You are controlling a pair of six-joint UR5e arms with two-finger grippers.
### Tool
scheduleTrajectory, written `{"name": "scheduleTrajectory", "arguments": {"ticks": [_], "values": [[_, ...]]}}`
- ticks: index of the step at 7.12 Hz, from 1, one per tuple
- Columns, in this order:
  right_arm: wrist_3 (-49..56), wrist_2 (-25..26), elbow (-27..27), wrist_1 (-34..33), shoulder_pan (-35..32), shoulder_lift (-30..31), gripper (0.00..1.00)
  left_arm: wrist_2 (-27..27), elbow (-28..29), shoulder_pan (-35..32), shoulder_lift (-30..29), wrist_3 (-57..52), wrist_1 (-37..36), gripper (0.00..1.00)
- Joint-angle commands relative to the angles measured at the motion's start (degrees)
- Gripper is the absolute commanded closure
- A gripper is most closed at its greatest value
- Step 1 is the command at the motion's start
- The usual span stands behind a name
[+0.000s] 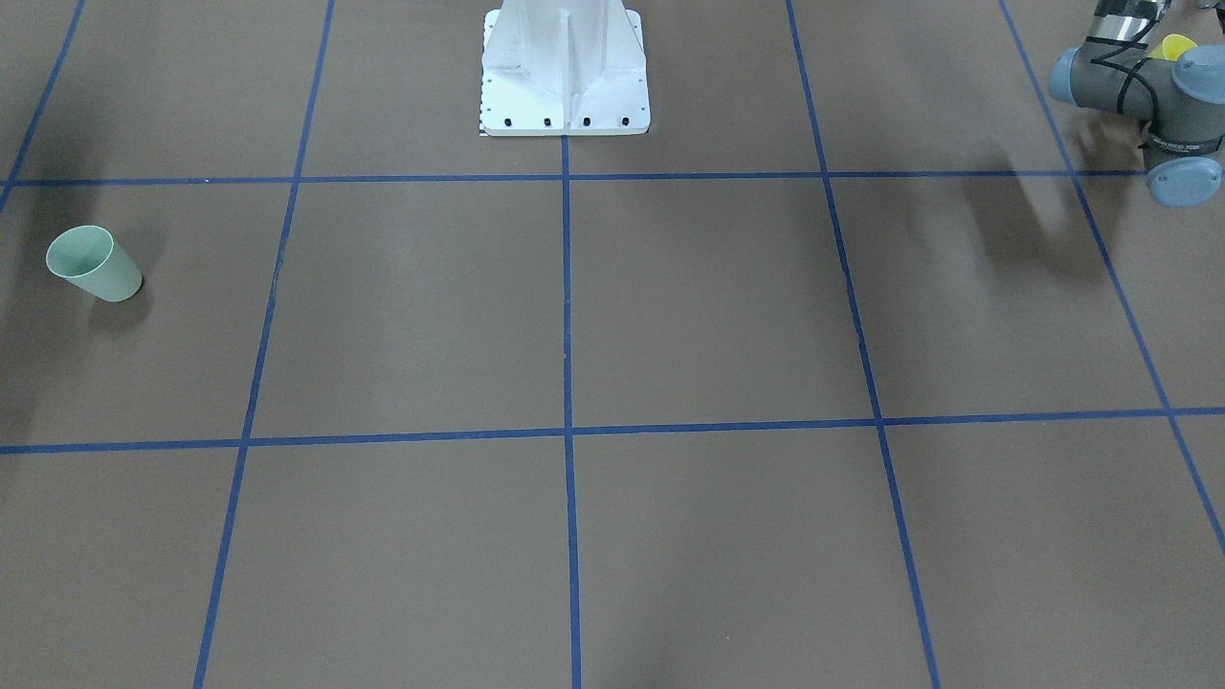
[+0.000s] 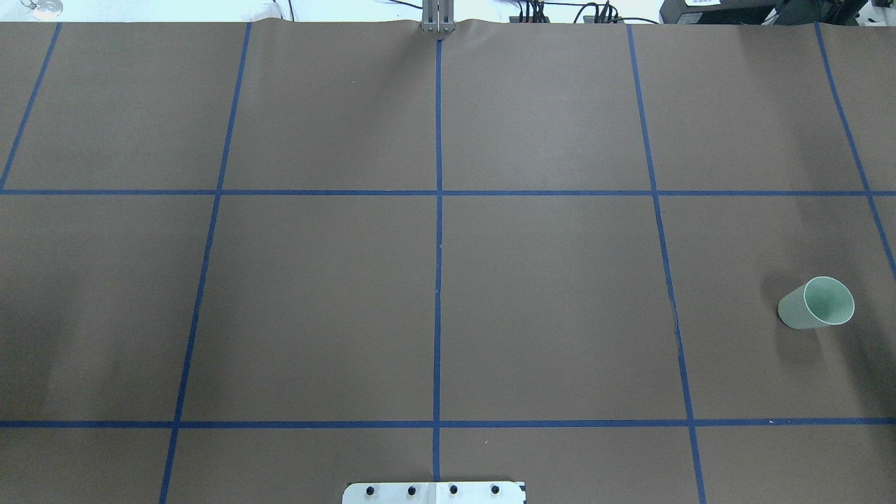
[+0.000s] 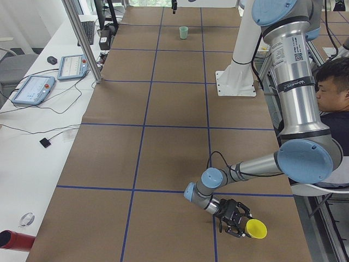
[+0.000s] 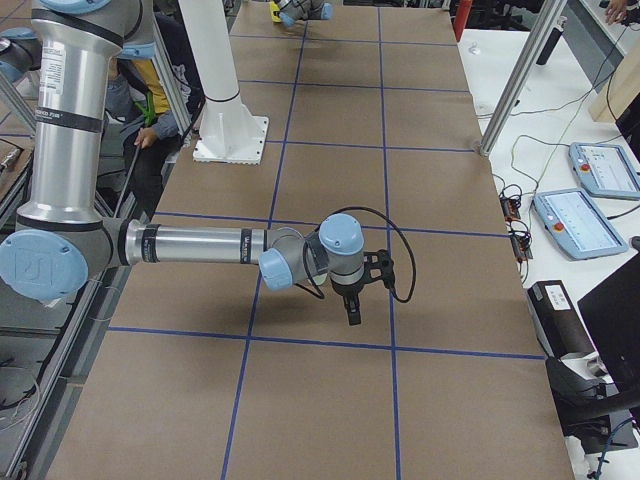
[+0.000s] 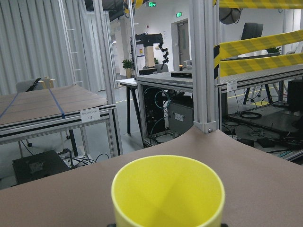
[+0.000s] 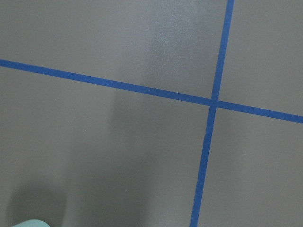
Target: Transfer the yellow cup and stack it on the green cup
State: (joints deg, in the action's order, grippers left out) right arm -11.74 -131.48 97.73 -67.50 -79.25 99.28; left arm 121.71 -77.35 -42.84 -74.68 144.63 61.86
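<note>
The yellow cup fills the bottom of the left wrist view, mouth up, with dark fingertips at both its sides. My left gripper is low at the near end of the table, shut on the yellow cup. The cup's rim peeks out behind the left wrist. The green cup stands upright and alone at the table's other end; its rim shows in the right wrist view. My right gripper hangs pointing down over the table; it is open.
The white robot pedestal stands at the table's middle edge. Blue tape lines grid the brown table. A seated person is beside the robot. Teach pendants lie on the side bench.
</note>
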Motion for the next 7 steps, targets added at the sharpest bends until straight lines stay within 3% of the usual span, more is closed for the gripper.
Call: {"name": "scheduleTrajectory", "arguments": {"ticks": [1,4,7], "values": [[-0.21,0.00,0.00,0.00,0.14,-0.84,0.00,-6.53,-1.48,-0.14,-0.11,-3.47,-1.30,0.64],[-0.04,-0.18,0.09,0.00,0.32,-1.98,0.00,-23.30,-1.67,-0.58,-0.91,-3.91,-0.43,0.65],[-0.13,-0.35,0.53,0.17,0.32,-2.77,0.00,-40.97,-1.67,-3.21,-0.99,-5.92,7.27,0.66]]}}
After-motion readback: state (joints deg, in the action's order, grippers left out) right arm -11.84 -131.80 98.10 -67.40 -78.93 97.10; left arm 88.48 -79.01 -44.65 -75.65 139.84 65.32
